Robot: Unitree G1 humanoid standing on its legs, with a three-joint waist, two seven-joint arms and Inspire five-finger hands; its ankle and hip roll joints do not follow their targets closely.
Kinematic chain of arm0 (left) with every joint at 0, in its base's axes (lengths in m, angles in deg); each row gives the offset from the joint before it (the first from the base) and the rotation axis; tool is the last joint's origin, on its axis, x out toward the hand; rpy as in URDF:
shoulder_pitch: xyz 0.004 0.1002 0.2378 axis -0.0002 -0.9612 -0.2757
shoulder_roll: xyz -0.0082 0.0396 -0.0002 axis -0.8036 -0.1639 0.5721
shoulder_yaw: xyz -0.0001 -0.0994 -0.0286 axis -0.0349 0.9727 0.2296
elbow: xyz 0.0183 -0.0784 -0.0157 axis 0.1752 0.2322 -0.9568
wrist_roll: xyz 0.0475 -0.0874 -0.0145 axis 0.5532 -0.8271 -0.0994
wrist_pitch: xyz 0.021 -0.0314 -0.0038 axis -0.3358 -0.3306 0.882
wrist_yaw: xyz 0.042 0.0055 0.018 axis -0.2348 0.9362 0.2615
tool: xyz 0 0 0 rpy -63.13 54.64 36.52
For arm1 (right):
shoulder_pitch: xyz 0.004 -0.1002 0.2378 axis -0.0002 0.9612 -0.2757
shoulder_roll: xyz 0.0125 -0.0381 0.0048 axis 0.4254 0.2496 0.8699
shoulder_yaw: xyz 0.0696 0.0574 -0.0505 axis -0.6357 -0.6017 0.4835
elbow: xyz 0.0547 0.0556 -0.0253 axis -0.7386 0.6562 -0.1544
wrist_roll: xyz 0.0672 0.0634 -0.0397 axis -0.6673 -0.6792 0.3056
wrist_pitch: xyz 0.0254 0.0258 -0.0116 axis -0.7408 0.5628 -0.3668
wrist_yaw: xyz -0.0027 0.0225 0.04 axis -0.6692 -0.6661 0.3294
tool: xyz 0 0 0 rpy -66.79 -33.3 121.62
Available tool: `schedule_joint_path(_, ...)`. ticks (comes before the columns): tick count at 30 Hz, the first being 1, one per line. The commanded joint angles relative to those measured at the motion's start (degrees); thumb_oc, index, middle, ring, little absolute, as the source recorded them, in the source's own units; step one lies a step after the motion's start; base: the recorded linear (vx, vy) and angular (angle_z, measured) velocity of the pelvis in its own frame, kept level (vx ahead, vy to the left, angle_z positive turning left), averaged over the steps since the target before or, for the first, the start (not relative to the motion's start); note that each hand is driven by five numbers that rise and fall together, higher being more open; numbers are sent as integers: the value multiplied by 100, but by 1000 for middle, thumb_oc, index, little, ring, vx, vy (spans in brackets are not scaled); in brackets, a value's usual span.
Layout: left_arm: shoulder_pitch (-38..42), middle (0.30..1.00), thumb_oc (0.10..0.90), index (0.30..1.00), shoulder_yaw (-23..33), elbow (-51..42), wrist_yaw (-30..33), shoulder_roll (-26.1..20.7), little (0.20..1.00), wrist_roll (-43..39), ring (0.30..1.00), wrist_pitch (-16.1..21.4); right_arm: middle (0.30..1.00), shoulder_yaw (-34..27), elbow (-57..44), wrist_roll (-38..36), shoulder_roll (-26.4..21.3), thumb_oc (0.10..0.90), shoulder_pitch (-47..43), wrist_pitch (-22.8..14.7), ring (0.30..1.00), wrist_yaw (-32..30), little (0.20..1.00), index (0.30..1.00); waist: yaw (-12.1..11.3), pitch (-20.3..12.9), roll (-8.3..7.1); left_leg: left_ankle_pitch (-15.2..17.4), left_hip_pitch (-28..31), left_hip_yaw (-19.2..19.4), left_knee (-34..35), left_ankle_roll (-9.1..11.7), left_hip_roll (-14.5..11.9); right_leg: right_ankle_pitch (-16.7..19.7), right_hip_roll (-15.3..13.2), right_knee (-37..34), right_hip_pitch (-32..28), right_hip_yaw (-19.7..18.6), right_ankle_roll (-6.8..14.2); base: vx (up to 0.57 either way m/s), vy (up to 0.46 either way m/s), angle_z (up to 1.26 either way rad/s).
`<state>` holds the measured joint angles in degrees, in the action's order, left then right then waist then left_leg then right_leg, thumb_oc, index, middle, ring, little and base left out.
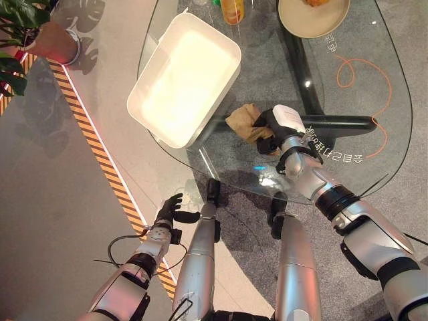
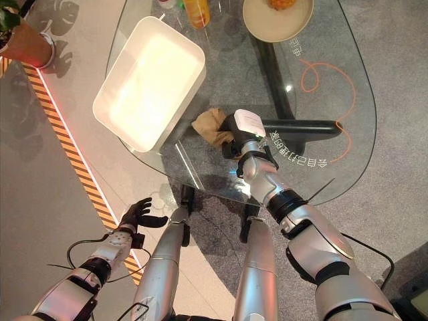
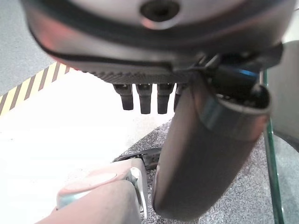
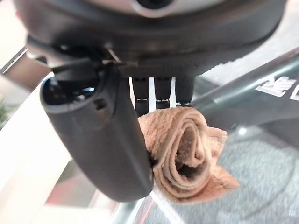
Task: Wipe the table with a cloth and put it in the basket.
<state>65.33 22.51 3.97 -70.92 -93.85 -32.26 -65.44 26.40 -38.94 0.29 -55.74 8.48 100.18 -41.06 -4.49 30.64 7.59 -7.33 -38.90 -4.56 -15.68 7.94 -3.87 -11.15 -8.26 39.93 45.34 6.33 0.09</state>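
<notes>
The counter (image 1: 374,87) is a rounded glass top over a dark frame, with grey floor visible through it. A white basket (image 1: 184,77) sits at its left end, one corner jutting past the glass edge. Just right of the basket lies a crumpled tan cloth (image 1: 246,122), with the right hand (image 1: 277,127) on it. At the far edge stand an orange bottle (image 1: 233,10) and a beige plate (image 1: 314,19) with food.

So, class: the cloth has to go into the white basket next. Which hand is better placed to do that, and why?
The right hand. It is on the glass table, gripping the brown cloth, right beside the white basket. The left hand hangs low, off the table's edge, holding nothing.
</notes>
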Motion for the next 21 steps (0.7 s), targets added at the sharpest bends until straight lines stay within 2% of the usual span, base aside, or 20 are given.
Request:
schedule_joint_path(1, -26, 900, 800, 900, 41, 21, 127, -108, 900, 121, 900, -12, 300, 476, -543, 78, 672, 100, -240, -788, 300, 729, 200, 300, -63, -85, -106, 637, -6, 527, -626, -617, 760, 769, 188, -1220, -285, 271, 12, 0, 0, 0)
schedule_joint_path(5, -18, 900, 800, 900, 38, 0, 108, -119, 900, 144, 900, -39, 300, 544, -551, 1, 666, 100, -229, -842, 300, 1069, 200, 300, -69, -85, -111, 626, -6, 531, -621, -618, 761, 785, 182, -1228, -279, 279, 10, 9, -4, 7)
schedule_joint_path(15, 21, 900, 800, 900, 52, -37, 63, -173, 900, 173, 900, -102, 300, 616, -588, -82, 638, 100, -220, -963, 300, 1466, 200, 300, -84, -85, -145, 606, -14, 516, -630, -620, 747, 805, 189, -1213, -271, 298, 6, 3, -3, 2)
schedule_joint_path(21, 30, 900, 800, 900, 58, -4, 63, -191, 900, 148, 900, -95, 300, 583, -551, 20, 625, 100, -183, -901, 300, 1328, 200, 300, -87, -85, -138, 575, -48, 488, -610, -626, 762, 815, 209, -1216, -236, 295, 4, 0, 0, 0)
